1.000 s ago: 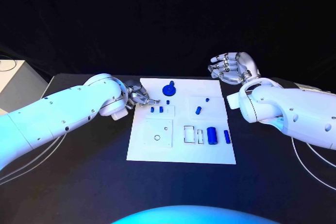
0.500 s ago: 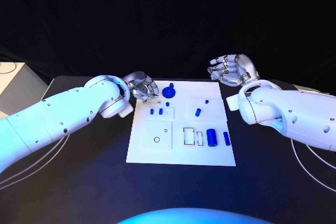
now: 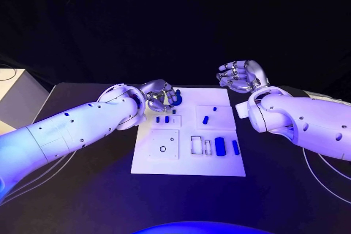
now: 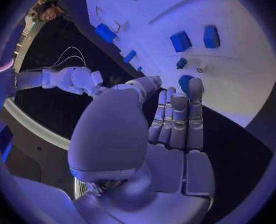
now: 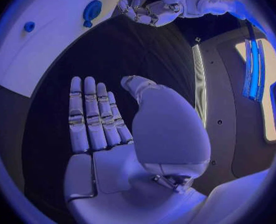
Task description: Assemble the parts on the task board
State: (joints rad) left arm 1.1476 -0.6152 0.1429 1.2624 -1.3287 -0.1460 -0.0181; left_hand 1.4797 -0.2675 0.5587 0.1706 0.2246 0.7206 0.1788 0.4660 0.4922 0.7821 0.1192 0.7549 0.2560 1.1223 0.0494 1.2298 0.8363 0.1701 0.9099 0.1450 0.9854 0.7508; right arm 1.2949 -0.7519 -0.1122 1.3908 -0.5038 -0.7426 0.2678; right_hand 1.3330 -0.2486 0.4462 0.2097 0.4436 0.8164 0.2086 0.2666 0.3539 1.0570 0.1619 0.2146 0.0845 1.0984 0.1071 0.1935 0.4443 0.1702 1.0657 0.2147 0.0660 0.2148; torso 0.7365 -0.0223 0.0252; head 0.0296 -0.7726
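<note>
The white task board [image 3: 188,162] lies mid-table with several blue parts on it. A round blue knob [image 3: 176,97] stands near its far edge, two small blocks [image 3: 162,119] lie just nearer, and a thick cylinder [image 3: 220,145] and a thin one [image 3: 235,146] lie near the right edge. My left hand [image 3: 161,94] hovers beside the knob, holding nothing. In the left wrist view its straight fingers [image 4: 178,114] point at the knob [image 4: 184,81], with the blocks [image 4: 180,41] beyond. My right hand [image 3: 241,76] is raised past the board's far right corner, palm [image 5: 107,134] flat and empty.
A white box [image 3: 14,94] stands off the table's left edge. Thin cables [image 3: 329,175] trail beside my right arm. On the board a small ring [image 3: 162,148] and outlined rectangular slots [image 3: 197,145] sit near the front. Black table surrounds the board.
My left hand has shifted away from the two small blocks at the board's left side and moved to the round knob at the far edge. The right hand has barely moved.
</note>
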